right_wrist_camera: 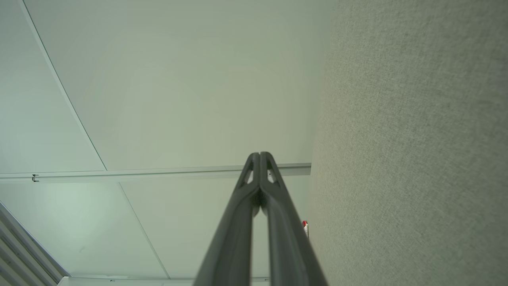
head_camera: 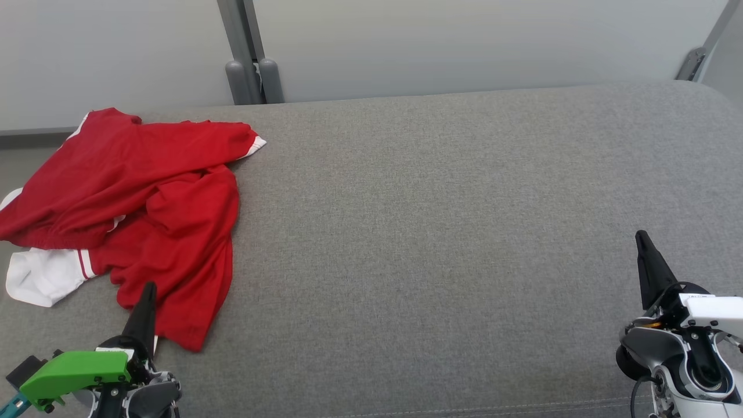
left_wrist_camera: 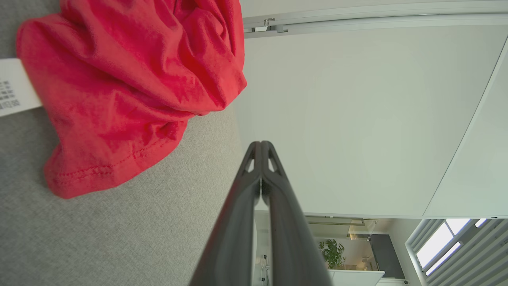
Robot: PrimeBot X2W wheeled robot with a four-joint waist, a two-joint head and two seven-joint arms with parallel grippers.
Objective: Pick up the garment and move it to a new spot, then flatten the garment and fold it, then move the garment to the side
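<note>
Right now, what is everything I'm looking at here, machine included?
garment: one, red with white trim, crumpled at the far left of the padded surface
care label: one, white with small print, sticking out from the garment
padded surface: one, grey fabric, spanning the whole foreground
posts: two, grey, upright behind the surface's far edge
wall panels: several, pale, behind the surface
potted plant: one, green, far off in the room in the left wrist view
green bracket: one, green, on the robot's left arm
left hand: one, dark fingers shut, lower left, by the garment's near hem
right hand: one, dark fingers shut, lower right, over bare fabric
</note>
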